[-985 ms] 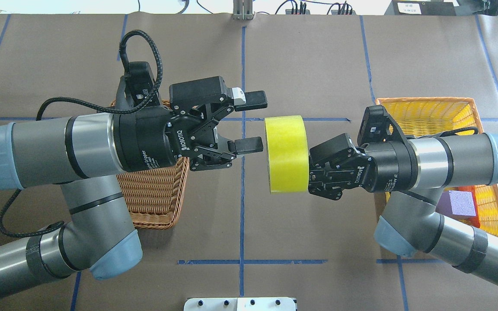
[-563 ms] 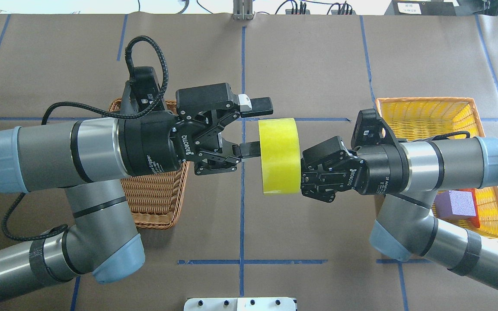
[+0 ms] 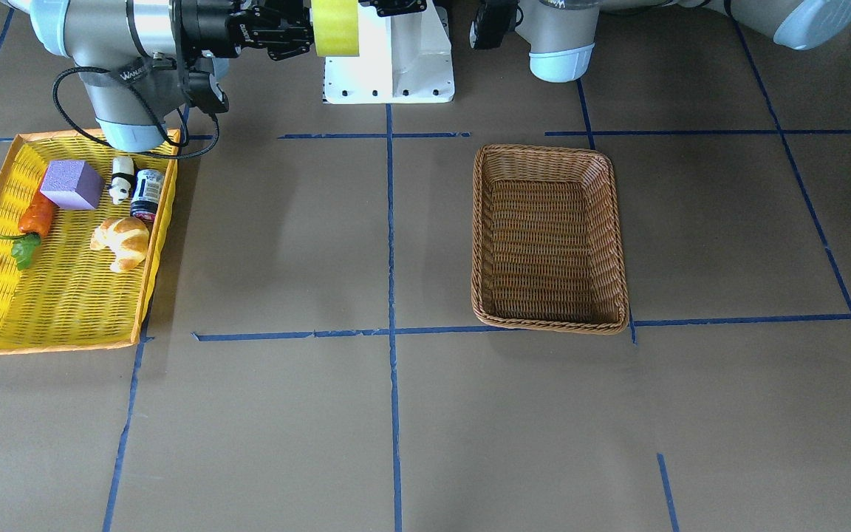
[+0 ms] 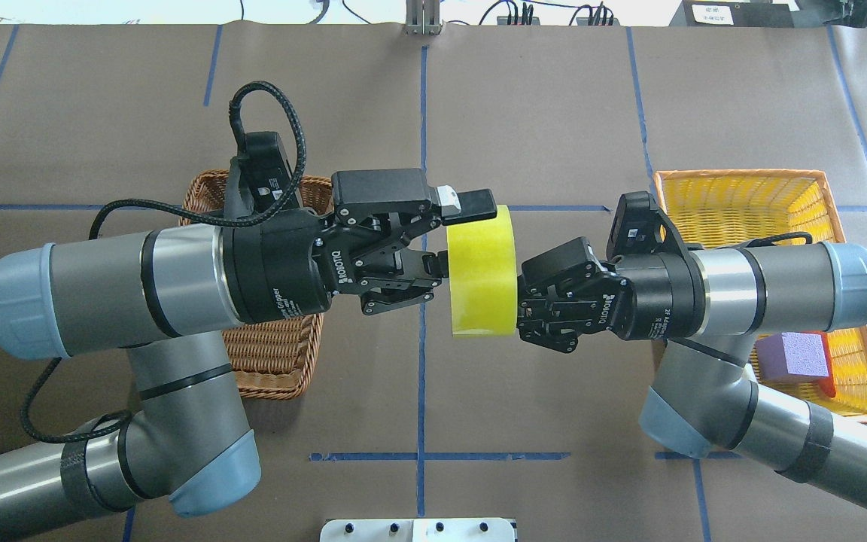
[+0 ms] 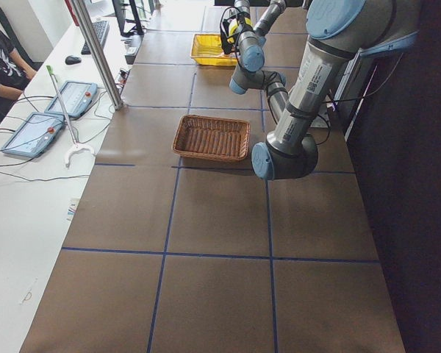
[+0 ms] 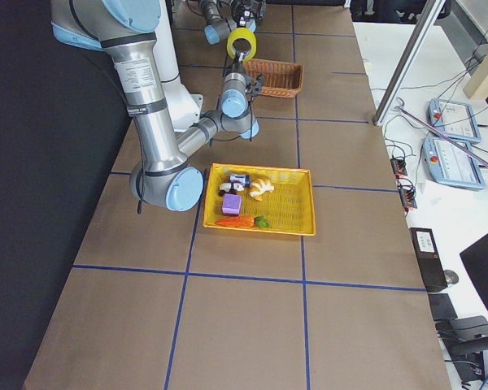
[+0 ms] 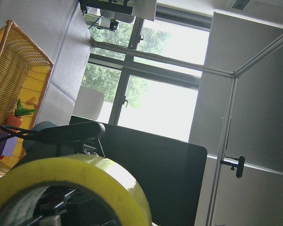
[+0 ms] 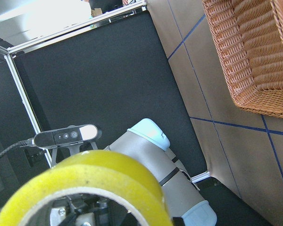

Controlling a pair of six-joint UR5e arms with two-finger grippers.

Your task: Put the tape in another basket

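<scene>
- Mid-air at the centre of the overhead view, the tape (image 4: 481, 271) hangs on edge between my two arms, its yellow band facing the camera, well above the table (image 3: 285, 244).
- My right gripper (image 4: 525, 292), entering from the right of that view, is clamped on the roll's right side. Its fingertips are hidden behind the roll.
- My left gripper (image 4: 456, 234), entering from the left, has its jaws spread apart around the upper part of the roll. One finger lies across the roll's top edge, and the other is at its left face. They have not closed on it.
- In the left wrist view the roll fills the bottom left of the frame. In the right wrist view it fills the bottom, with wicker in the upper right corner.
- The basket (image 3: 480, 222) sits right of centre in the front-facing view with nothing in it. In the overhead view it lies partly under my left arm, left of the tape.
- The yellow tray (image 3: 63, 295) lies at the left edge of the front-facing view. It holds a purple block (image 3: 71, 185), a croissant (image 3: 122, 241) and a carrot (image 3: 35, 216), among other small items.
- In the front-facing view the tape shows only at the top edge, left of centre.
</scene>
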